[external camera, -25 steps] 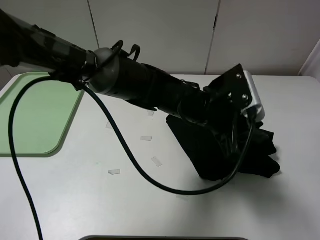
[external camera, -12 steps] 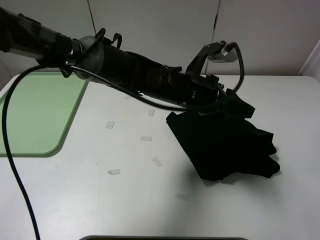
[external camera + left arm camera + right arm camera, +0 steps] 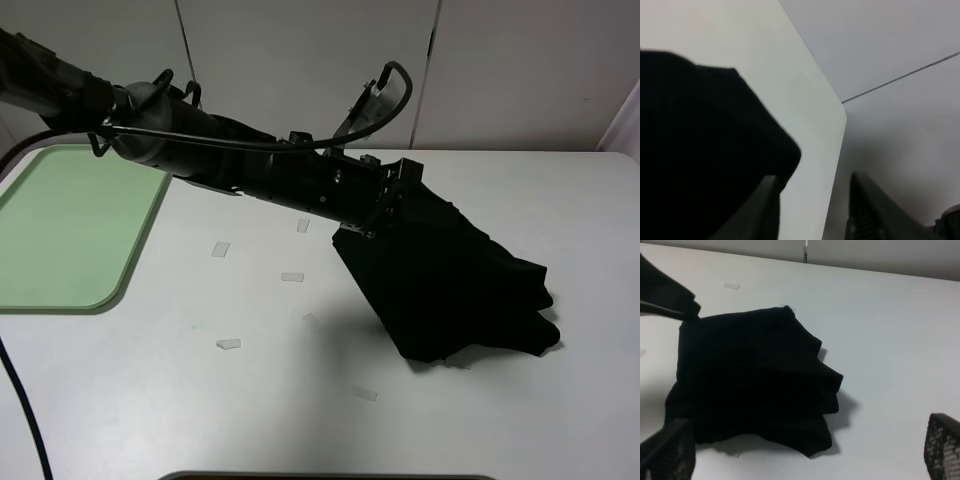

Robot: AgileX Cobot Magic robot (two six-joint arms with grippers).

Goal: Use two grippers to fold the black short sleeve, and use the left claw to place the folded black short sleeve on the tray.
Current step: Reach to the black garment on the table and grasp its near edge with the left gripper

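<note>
black short sleeve lying on the tabletop, risk of unfolding on the way to the tray

black short sleeve sits on the right half of the white tabletop, bunched into a rough folded wedge, with its upper left edge flat on the surface below my left tool. the far end of the garment rests on the tabletop too.

in the left wrist view i see the left tool with its two fingers apart and dark cloth lying on the tabletop beyond them, not pinched. the right tool is spread wide, well clear of the shirt, holding nothing.

my worry is the coming grip. if only one layer is caught, i judge the lower layers will peel away and the fold will open as i carry it. if nothing is truly clamped, the cloth slides off and drops back.

the green tray is far off at the left edge, well apart from the garment, so the carry is long. dragging the trailing end across the tabletop could also catch the small tape scraps and pull the fold askew.
</note>
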